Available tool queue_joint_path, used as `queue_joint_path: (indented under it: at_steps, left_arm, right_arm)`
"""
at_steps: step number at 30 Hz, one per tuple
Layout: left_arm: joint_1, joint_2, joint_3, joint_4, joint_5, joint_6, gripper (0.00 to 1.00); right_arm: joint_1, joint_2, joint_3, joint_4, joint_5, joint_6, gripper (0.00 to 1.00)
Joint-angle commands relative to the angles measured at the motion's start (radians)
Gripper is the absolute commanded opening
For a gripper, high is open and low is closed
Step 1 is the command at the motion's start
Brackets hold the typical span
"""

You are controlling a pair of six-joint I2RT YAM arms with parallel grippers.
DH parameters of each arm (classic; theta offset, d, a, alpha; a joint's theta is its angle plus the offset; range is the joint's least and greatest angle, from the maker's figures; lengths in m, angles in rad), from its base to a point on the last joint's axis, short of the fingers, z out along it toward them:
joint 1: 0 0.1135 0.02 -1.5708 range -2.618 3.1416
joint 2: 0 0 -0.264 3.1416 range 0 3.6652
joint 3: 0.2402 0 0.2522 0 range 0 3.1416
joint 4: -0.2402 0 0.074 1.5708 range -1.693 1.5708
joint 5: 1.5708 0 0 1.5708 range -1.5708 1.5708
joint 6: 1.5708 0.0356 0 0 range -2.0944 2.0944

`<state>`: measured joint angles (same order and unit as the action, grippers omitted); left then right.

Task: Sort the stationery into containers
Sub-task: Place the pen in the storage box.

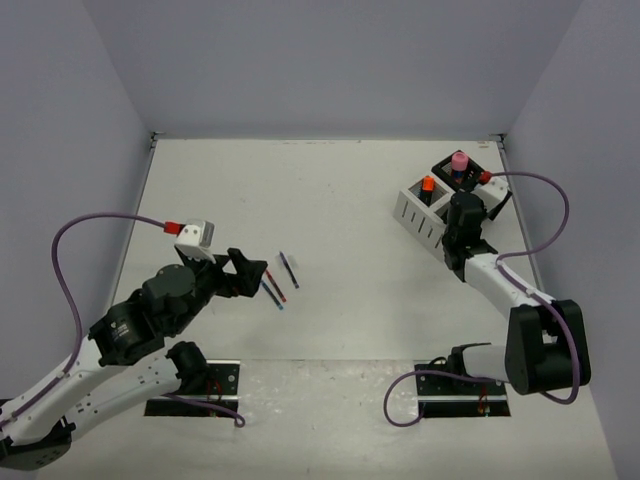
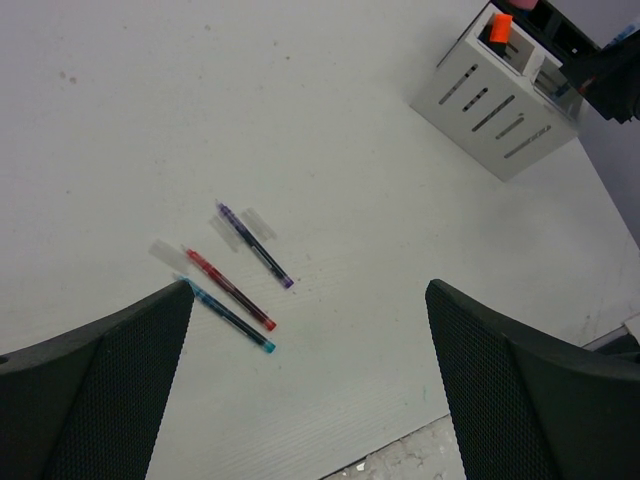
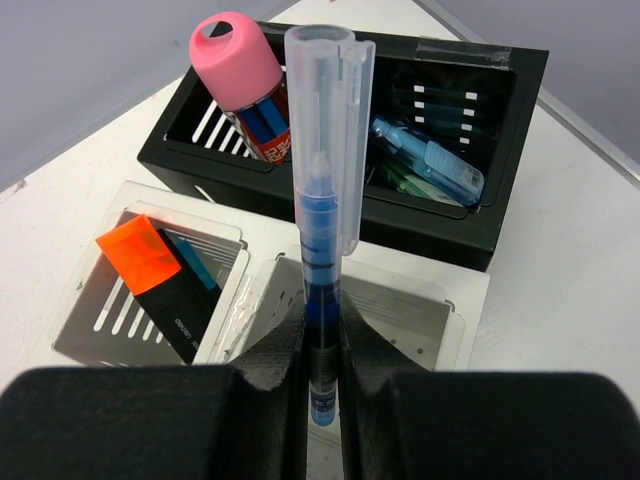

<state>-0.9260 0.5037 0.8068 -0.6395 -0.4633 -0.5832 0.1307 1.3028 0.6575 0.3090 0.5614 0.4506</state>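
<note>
My right gripper (image 3: 322, 345) is shut on a blue pen (image 3: 322, 200) with a clear cap. It holds the pen upright over the right compartment of the white container (image 3: 470, 300). The left compartment holds an orange-capped highlighter (image 3: 140, 255). Behind it, the black container (image 3: 500, 150) holds the pink cylinder (image 3: 237, 60) and a light blue item (image 3: 430, 165). On the table lie three pens: a dark one (image 2: 253, 245), a red one (image 2: 229, 290) and a blue one (image 2: 228, 316). My left gripper (image 2: 308, 288) hangs open just to the left of them, with nothing between its fingers.
Both containers (image 1: 420, 215) stand at the far right corner, close to the side wall. The table's near edge (image 2: 400, 450) shows just below the left fingers. Purple cables (image 1: 90, 225) loop beside each arm.
</note>
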Motion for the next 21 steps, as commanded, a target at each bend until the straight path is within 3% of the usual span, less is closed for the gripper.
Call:
queue_joint_path:
  at_steps: [1, 15, 18, 21]
  left_arm:
    - [-0.004, -0.028, -0.007, 0.015, 0.003, 0.025, 1.0]
    - [-0.002, -0.005, -0.009, 0.018, 0.009, 0.028, 1.0]
    - [-0.002, -0.005, -0.008, 0.021, 0.009, 0.031, 1.0]
    - [-0.002, -0.004, -0.005, 0.021, 0.009, 0.031, 1.0]
  right_arm:
    - [-0.003, -0.049, 0.019, 0.019, 0.011, 0.026, 0.11]
    - [-0.003, -0.043, 0.044, -0.05, -0.02, 0.031, 0.11]
    - [-0.002, -0.051, 0.044, -0.062, -0.038, 0.033, 0.18]
    - [-0.002, -0.038, 0.06, -0.084, -0.044, 0.029, 0.37]
